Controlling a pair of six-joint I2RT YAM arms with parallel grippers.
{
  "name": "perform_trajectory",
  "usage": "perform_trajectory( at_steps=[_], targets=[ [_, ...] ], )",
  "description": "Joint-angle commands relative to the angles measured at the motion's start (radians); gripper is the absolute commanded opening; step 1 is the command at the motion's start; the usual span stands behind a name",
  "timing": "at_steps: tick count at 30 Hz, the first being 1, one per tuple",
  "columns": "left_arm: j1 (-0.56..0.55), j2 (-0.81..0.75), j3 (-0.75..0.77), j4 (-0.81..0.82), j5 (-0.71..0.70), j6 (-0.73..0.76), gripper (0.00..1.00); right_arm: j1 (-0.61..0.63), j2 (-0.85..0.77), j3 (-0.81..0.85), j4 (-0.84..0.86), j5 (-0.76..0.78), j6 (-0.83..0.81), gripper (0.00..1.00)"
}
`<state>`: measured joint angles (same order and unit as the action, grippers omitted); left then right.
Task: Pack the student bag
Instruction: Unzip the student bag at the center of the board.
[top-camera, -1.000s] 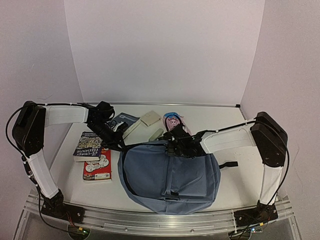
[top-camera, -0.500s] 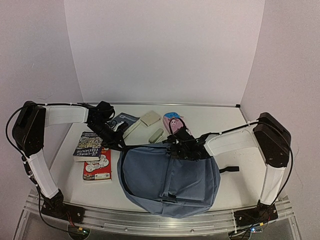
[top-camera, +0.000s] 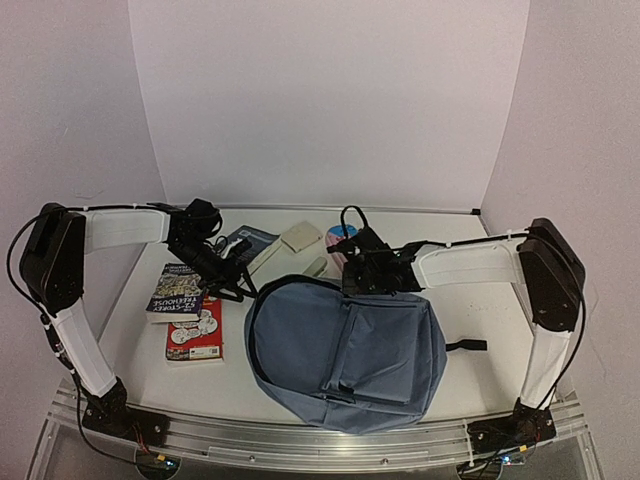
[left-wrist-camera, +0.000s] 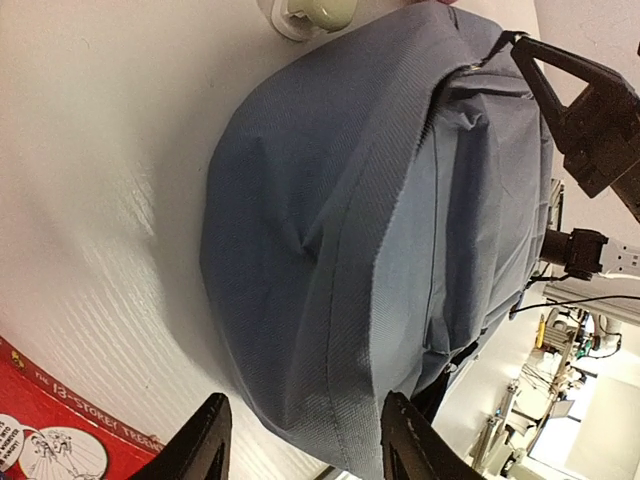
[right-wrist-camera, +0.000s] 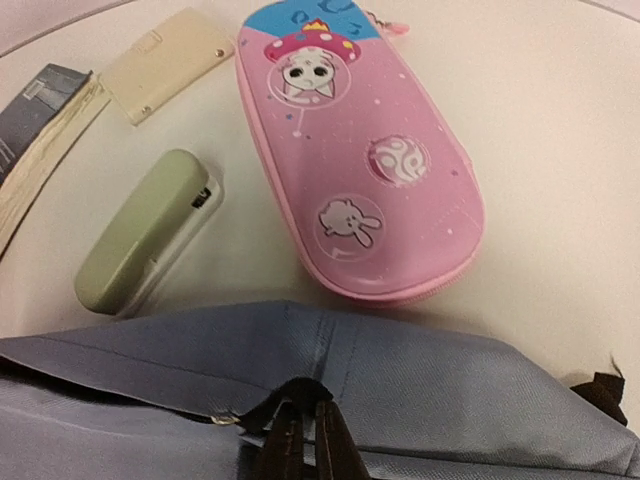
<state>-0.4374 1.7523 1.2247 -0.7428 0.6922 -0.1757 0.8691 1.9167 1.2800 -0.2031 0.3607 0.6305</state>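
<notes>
The right jaws are pinched almost shut on a black loop at the far top edge of the bag, with blue-grey cloth bunched just under the tips. The left jaws stand partly open with nothing between them, hanging off the bag's far-left corner. I cannot tell whether they touch the cloth. The bag lies flat in the middle of the table, front pocket up and top end away from the arm bases. A black strap sticks out from its right side. Right behind the bag's top edge, just past the right jaws, lies a pink pencil case with a blue end, close to the cloth. Left of the case, also just behind the bag, is a pale green stapler. A cream flat pad lies further back. A grey-blue book sits behind the bag's left corner, near the left jaws. Left of the bag and apart from it, a paperback lies against a red book.
</notes>
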Motion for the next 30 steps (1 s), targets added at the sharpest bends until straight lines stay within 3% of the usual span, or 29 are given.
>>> perform_trajectory(
  at_steps=[1,9,14,16,20,30],
  targets=[
    [-0.001,-0.01,0.029,-0.019,0.052,0.021,0.58,0.001,0.035,0.07,-0.018,-0.015,-0.043,0.17],
    [-0.01,-0.001,0.028,-0.024,0.053,0.034,0.72,0.011,-0.007,0.081,-0.019,-0.04,-0.05,0.42],
    [-0.048,0.034,0.045,-0.065,-0.041,0.05,0.73,0.019,-0.047,0.068,-0.021,-0.051,-0.027,0.48],
    [-0.06,0.039,0.047,-0.071,-0.083,0.052,0.67,0.024,-0.064,0.064,-0.022,-0.061,-0.011,0.49],
    [-0.061,0.026,0.05,-0.068,-0.112,0.049,0.47,0.051,-0.088,0.064,-0.024,-0.084,0.026,0.54],
    [-0.061,0.019,0.048,-0.062,-0.079,0.051,0.13,0.218,-0.024,0.12,0.008,-0.212,0.155,0.64]
  ],
)
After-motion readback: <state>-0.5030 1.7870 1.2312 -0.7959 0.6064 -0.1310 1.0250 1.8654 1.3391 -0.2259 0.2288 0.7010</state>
